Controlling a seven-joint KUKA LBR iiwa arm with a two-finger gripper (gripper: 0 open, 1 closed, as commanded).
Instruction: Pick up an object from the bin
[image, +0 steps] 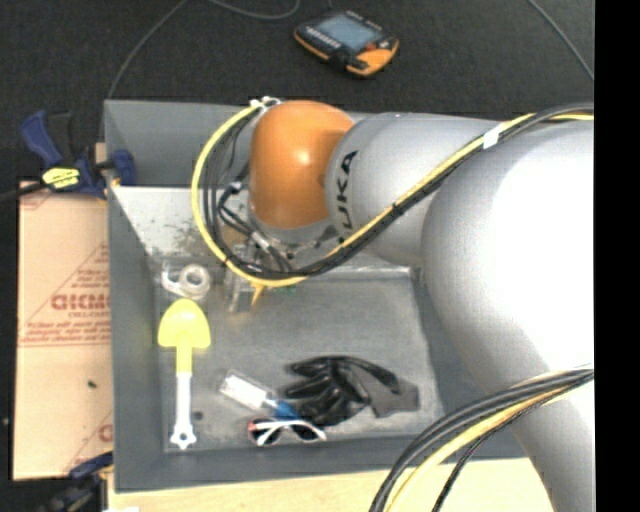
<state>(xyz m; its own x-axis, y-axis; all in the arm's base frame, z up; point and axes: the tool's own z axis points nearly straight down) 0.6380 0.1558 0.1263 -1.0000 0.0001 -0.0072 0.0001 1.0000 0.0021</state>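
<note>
My gripper (240, 296) hangs low over the bin's back left part, under the arm's orange cover. A clear tape roll (188, 280) lies just to its left, apart from it. In front of the roll, a yellow spatula (184, 345) with a white handle lies along the left wall, its yellow head nearest the gripper. Nothing shows held in the gripper.
Along the bin's front lie a black glove (342, 388), a small clear and blue item (245, 392) and white-framed sunglasses (285, 432). The arm covers the bin's back and right side. Bare floor shows in the middle.
</note>
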